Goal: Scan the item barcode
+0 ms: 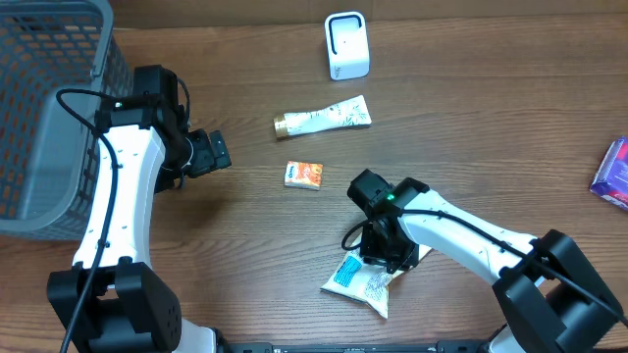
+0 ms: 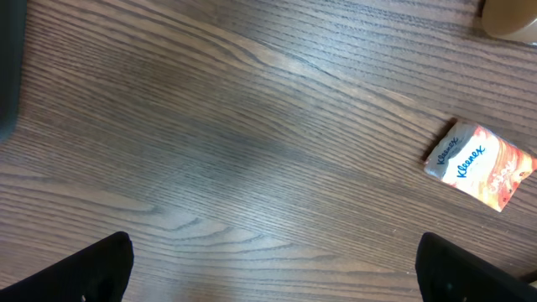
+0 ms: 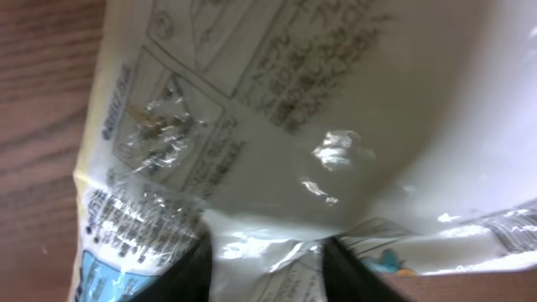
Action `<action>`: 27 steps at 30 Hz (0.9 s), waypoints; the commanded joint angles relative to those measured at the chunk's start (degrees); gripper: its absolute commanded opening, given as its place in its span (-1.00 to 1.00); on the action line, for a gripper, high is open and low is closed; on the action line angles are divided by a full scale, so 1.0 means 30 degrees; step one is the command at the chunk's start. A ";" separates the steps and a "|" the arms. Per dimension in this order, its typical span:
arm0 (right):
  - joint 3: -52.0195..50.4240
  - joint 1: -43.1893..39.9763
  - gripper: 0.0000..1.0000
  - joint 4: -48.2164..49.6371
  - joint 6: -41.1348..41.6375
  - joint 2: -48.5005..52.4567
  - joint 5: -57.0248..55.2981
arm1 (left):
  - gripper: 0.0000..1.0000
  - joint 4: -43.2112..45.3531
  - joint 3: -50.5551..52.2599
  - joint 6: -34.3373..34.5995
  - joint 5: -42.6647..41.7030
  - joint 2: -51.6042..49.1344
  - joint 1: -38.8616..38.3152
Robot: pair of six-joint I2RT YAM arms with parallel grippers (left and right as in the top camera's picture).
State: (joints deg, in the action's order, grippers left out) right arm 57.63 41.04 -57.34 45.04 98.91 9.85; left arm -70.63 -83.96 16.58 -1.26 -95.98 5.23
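Pouch [image 1: 358, 281] lies flat on the table [image 1: 471, 118], well apart from the scanner [image 1: 345, 45]. Right gripper [image 1: 386, 257] is down on its middle with film bunched between the fingers [image 3: 186, 270]; whether they pinch it cannot be told. Left gripper [image 1: 214, 152] stands spread and empty. Recommendation: confirm a firm hold on the film before lifting, and leave the printed face uncovered.

**Three views, two overlaps**

Overhead: fixed and high, facing down at a slant, far enough to take in the whole table [image 1: 491, 118], from the basket [image 1: 44, 108] at left to the right edge.

Left wrist: low over bare wood, facing down, tissue pack [image 2: 480, 165] at right. Same tissue pack [image 1: 303, 175] mid-table from above.

Right wrist: almost against the pouch [image 3: 336, 109], print blurred, sliver of wood at left. Same pouch [image 1: 361, 279] low in the overhead view.
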 commanded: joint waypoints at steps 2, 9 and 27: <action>0.1734 0.0182 0.38 -0.1224 -0.3468 0.1035 0.0044 | 0.99 -0.0102 -0.0313 0.0270 0.0124 0.0459 -0.0015; 0.6834 0.0182 0.71 -0.5457 -0.9457 0.1035 -0.0707 | 0.99 0.0000 -0.0313 0.0262 0.0124 0.0459 -0.0015; 0.8801 -0.0386 -0.92 -1.1023 0.2550 0.0911 -0.4408 | 1.00 0.0117 -0.0313 -0.0102 0.1129 0.0459 -0.0015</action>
State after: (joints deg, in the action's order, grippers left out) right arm 87.64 40.14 -91.02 43.99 102.15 -0.93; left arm -70.28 -83.96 16.56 0.49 -95.98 5.23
